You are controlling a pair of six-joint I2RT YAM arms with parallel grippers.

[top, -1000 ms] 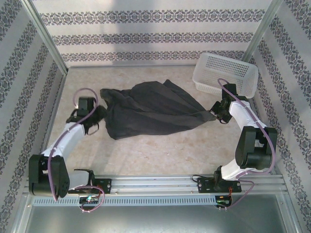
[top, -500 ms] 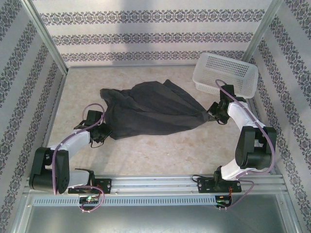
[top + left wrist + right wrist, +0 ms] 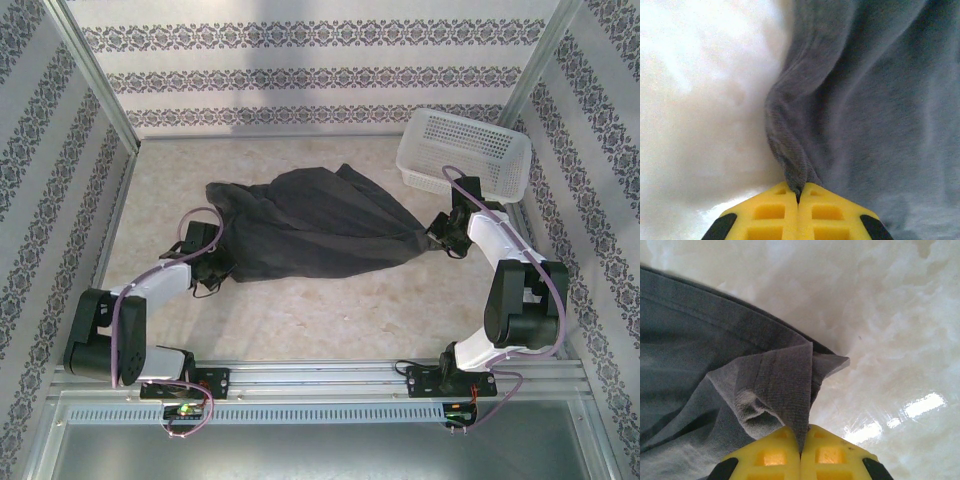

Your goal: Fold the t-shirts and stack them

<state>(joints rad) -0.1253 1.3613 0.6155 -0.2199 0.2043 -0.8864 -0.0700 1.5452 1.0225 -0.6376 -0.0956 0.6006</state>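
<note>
Here we go: my left gripper (image 3: 218, 272) is down low at the near-left edge of the dark charcoal soft-fabric t-shirt (image 3: 310, 225), and it has hold of it. In the left wrist view the jaws are pressed together with a thin ridge of the shirt's hem pinched between them. From that pinch the fabric (image 3: 875, 115) runs up and away to the right, with the pale marbled table (image 3: 700, 100) bare on the left.

Over on the other side, my right gripper (image 3: 438, 238) sits at the shirt's far right tip, just in front of the white plastic mesh basket (image 3: 465, 150). The jaws are closed tight there too, clamped on a folded corner of cloth, as the right wrist view shows. That corner stands up from the pinch. The rest of the shirt spreads out to the left over the table, its stitched hem running diagonally across.

From above, the shirt lies crumpled and unfolded across the middle of the table, stretched between my two grippers. It is broad and bunched on the left and narrows to a point on the right. The basket stands in the far right corner, apart from the shirt.
</note>
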